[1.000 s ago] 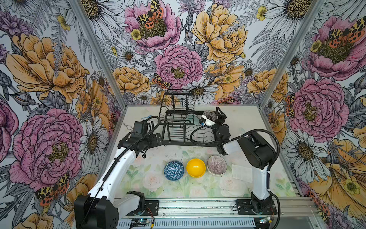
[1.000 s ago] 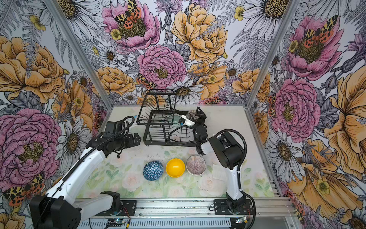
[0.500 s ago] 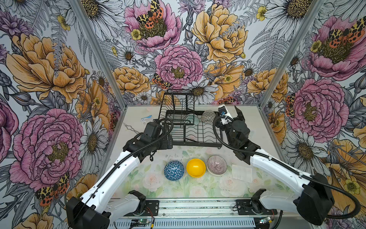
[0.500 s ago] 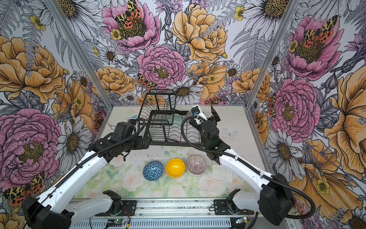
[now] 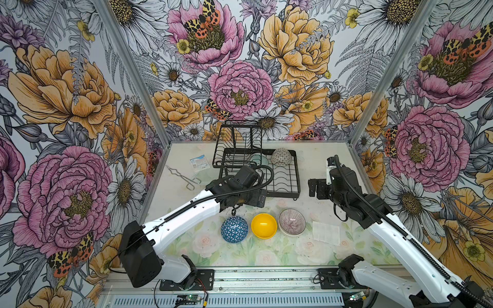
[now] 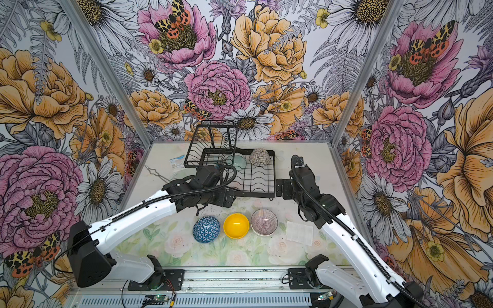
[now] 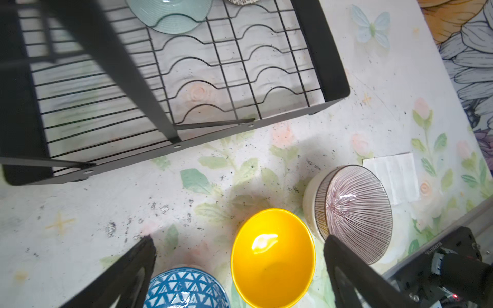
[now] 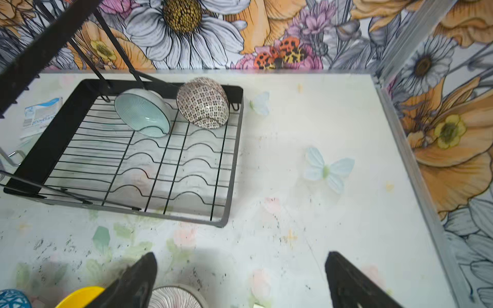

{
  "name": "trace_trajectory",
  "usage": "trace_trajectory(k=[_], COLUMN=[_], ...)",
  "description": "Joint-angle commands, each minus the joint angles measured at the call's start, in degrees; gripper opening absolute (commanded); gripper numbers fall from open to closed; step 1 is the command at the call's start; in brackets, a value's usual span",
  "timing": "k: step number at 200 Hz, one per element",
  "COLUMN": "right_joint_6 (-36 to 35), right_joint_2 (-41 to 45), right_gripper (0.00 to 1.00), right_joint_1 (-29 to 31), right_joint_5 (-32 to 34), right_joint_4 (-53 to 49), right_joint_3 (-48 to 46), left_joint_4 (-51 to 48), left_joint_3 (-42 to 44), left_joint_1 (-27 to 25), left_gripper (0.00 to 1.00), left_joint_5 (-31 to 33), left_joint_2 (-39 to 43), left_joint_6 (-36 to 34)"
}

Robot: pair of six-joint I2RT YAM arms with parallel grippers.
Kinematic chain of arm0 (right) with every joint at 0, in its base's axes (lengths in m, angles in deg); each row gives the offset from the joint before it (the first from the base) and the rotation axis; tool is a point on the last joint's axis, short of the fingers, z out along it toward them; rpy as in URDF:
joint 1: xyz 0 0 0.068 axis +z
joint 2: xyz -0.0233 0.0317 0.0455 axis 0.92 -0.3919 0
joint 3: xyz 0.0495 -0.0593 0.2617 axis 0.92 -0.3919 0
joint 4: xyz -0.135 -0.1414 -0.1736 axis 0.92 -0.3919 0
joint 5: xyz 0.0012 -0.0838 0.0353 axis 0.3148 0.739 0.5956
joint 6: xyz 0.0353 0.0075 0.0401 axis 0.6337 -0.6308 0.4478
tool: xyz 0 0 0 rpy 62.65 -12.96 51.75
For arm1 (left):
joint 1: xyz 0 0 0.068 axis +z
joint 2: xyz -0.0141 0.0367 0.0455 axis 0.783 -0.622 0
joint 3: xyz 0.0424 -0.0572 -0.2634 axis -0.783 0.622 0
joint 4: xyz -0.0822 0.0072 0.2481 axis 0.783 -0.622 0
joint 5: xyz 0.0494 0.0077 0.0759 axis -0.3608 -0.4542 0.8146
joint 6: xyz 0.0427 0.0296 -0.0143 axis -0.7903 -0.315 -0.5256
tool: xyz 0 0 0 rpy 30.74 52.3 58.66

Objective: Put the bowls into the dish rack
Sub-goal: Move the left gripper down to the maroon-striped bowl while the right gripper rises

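- Writing: only the blue-and-white packet [image 8: 40, 117] on the counter [image 5: 320, 160] left of the rack has any. It sits upside down in the right wrist view, one word looks like "surgical", the rest is too small to read.
- dish rack [image 5: 283, 194]: black wire, flat band rim, wavy slot wires in the base, raised basket tier [image 5: 237, 144] on its far left. Stands at the far middle of the counter.
- In the rack, far end, both on edge: teal bowl [image 8: 142, 112], fine ringed ribs, and just right of it the black-and-white bowl [image 8: 204, 102], small geometric print.
- On the counter near the rack, in a row from left to right: blue bowl [image 5: 234, 229], white triangles (looks mouth down); yellow bowl [image 5: 264, 225], plain, glossy, mouth up; pink bowl [image 5: 292, 222], radial lines inside, cream outside.
- White folded sheet [image 5: 326, 232] right of the pink bowl, wire tongs [image 5: 182, 177] at far left.
- left gripper [image 7: 238, 238]: spread wide, holding nothing, above the counter between the rack's near rim and the bowl row.
- right gripper [image 8: 241, 254]: spread wide, holding nothing, just right of the rack's near right corner.
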Motion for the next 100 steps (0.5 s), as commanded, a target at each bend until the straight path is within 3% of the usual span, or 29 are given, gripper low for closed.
trace_trajectory(k=[1,26,57,100], right_joint_6=[6.77,6.77,6.1,5.03], right_joint_2=[0.29,-0.1,-0.6,-1.74], right_gripper=[1.0,0.99,1.0,1.0], right_joint_1=[-2.15,-5.17,-7.31,-8.41], right_joint_5=[-6.85,-9.42,-10.52,-10.31], right_joint_4=[-7.36,-7.81,-7.59,-7.41], right_joint_3=[-0.68,-2.25,-3.58,-4.51], left_joint_4=[4.19,9.96,10.95,10.81], left_joint_3=[-2.57,-1.73,-3.95,-6.07], left_joint_1=[-2.22,-2.84,-4.74,-5.8], left_gripper=[0.99,0.99,0.98,0.79], left_joint_5=[-3.95,-10.85,-12.45,-15.97], left_joint_2=[-3.74,-9.05,-13.78,-17.81], left_joint_6=[0.94,2.58,2.53,2.12])
